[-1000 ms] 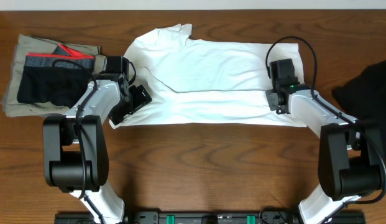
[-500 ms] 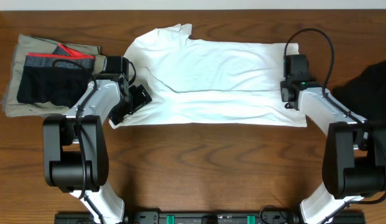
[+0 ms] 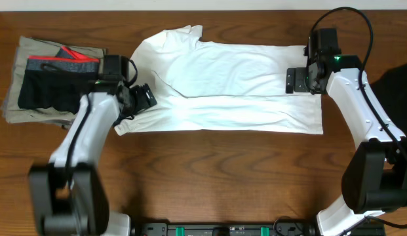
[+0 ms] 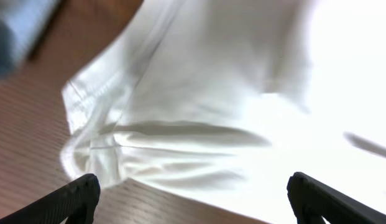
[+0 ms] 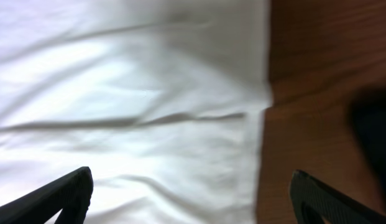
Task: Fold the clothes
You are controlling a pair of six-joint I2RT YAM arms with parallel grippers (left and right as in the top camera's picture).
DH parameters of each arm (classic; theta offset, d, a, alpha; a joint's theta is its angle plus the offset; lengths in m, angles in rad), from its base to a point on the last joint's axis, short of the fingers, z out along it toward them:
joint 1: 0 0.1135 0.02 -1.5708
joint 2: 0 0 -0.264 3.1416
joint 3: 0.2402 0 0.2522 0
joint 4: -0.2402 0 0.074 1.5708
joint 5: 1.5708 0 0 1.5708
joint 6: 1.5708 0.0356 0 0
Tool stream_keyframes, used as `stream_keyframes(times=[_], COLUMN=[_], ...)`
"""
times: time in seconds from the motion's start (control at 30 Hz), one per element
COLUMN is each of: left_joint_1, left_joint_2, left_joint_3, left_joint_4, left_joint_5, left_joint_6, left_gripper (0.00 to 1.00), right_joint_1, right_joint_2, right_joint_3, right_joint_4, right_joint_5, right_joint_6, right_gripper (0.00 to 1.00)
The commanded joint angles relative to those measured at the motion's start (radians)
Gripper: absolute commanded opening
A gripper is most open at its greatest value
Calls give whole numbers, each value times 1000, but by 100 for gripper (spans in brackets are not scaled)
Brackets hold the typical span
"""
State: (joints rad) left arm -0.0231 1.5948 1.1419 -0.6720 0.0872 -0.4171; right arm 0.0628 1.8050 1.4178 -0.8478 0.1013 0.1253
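The white T-shirt (image 3: 229, 85) lies flat across the middle of the table, folded lengthwise, with its collar end to the left. My left gripper (image 3: 141, 98) hovers open over the shirt's left end. In the left wrist view the wrinkled sleeve and hem (image 4: 242, 93) fill the frame, and the left gripper (image 4: 193, 186) holds nothing. My right gripper (image 3: 299, 80) is open above the shirt's right edge. The right wrist view shows the shirt (image 5: 130, 93) and bare wood below the right gripper (image 5: 191, 180), which holds nothing. A black garment (image 3: 394, 92) lies at the table's right edge.
A folded khaki-grey pile (image 3: 16, 108) sits at the far left with black shorts (image 3: 52, 92) with a red-and-grey waistband on top. Bare wooden table (image 3: 210, 177) runs along the front. The dark blur of the black garment (image 5: 373, 124) shows at the right of the right wrist view.
My right gripper has gone from nearly shut to open, and has risen and moved right and back along the shirt's right edge. The left arm has lifted and shifted slightly left, still open.
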Motion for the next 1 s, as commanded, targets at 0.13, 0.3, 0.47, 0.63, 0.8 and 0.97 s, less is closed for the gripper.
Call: stream_keyframes(times=[0.13, 0.3, 0.47, 0.63, 0.8, 0.97], left_joint_1=[-18, -18, -18, -18, -18, -21], left_joint_2=[-254, -334, -340, -337, -285, -152], left_joint_3=[3, 3, 3, 3, 21, 172], left_joint_4=[5, 27, 39, 66, 143, 68], left_joint_5=[-17, -17, -17, 4, 180, 219], left_joint_6=[47, 46, 46, 47, 65, 133], left_gripper=[98, 98, 98, 98, 99, 99], right_joint_1=[-4, -18, -58, -120, -151, -156], right_joint_2=[-16, -16, -16, -16, -16, -16], right_joint_3=[17, 18, 18, 18, 25, 70], right_joint_4=[14, 134, 235, 268, 323, 330], right_joint_5=[-128, -102, -14, -31, -68, -110], right_joint_6=[16, 54, 111, 114, 69, 52], right_gripper=[99, 99, 99, 99, 99, 99])
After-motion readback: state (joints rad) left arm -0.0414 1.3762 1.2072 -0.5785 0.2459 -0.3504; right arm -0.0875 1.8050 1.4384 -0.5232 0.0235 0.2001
